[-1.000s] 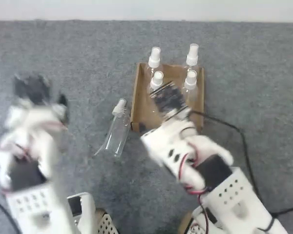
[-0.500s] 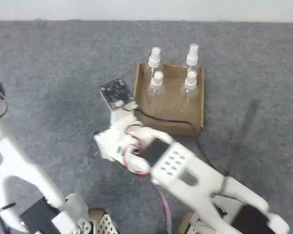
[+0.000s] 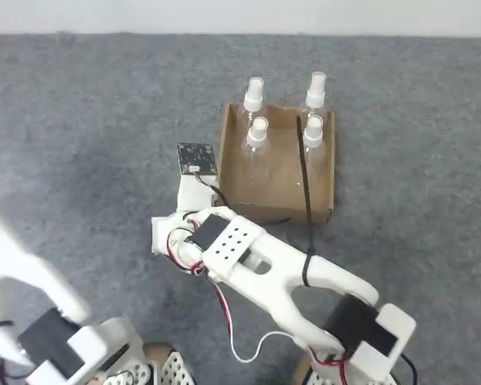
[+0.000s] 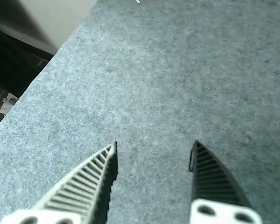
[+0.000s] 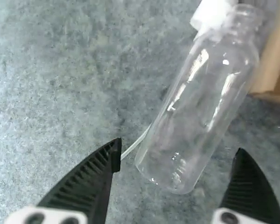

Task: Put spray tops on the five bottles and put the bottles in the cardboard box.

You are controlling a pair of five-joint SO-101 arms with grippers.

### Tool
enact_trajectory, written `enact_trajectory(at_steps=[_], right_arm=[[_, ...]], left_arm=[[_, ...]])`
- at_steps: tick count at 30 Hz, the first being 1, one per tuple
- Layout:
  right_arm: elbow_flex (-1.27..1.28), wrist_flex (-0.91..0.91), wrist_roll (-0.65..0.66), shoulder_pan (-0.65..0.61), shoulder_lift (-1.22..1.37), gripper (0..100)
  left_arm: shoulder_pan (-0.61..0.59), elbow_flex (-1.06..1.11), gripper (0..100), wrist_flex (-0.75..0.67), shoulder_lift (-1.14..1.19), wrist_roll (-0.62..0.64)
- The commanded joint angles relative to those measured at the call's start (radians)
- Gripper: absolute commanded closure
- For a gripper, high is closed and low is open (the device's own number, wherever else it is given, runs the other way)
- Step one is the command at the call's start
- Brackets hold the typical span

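Plainly, the right gripper (image 5: 177, 147) has its fingers (image 5: 91, 184) spread wide, one on each side of a clear spray bottle (image 5: 200, 107) without touching it. That bottle lies on its side on the grey carpeted counter (image 5: 51, 70), its base towards the wrist camera and its white spray top (image 5: 212, 11) pointing away, just beside the corner of the cardboard box (image 5: 275, 60). The left gripper (image 4: 155, 145) also has its fingers (image 4: 91, 186) parted, with nothing between them and bare grey counter (image 4: 177, 70) beneath. From the high view, the right arm (image 3: 256, 265) stretches from the near right edge across to the left front corner of the cardboard box (image 3: 272, 210), and a black cable (image 3: 302, 160) crosses over the box. Four bottles stand upright in the box in two rows, each with a white spray top: two at the back (image 3: 254, 95) (image 3: 315, 90) and two in front (image 3: 258, 132) (image 3: 313, 130). The left arm (image 3: 16, 265) sits at the left edge of the counter, well apart from the box.
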Motion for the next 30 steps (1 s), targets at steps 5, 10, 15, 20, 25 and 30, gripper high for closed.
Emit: enact_trajectory(at_steps=[5, 10, 15, 20, 25, 30], right_arm=[[-0.072, -0.107, -0.015, -0.004, 0.033, 68.2], [-0.072, -0.14, -0.015, -0.007, 0.077, 70.8], [-0.072, -0.165, -0.006, -0.004, 0.088, 92.4], [-0.069, -0.163, 0.072, -0.01, 0.091, 97.2], [-0.072, -0.136, 0.087, -0.01, 0.081, 98.7], [-0.149, 0.033, 0.241, -0.016, 0.028, 99.3]], left_arm=[[-0.005, -0.056, 76, -0.026, -0.014, -0.008], [-0.008, -0.056, 76, -0.026, -0.014, -0.008], [-0.008, -0.058, 76, -0.026, -0.014, -0.008], [-0.008, -0.058, 76, -0.026, -0.014, -0.008], [-0.005, -0.058, 76, -0.026, -0.009, -0.008], [0.003, -0.051, 76, -0.02, -0.005, -0.048]])
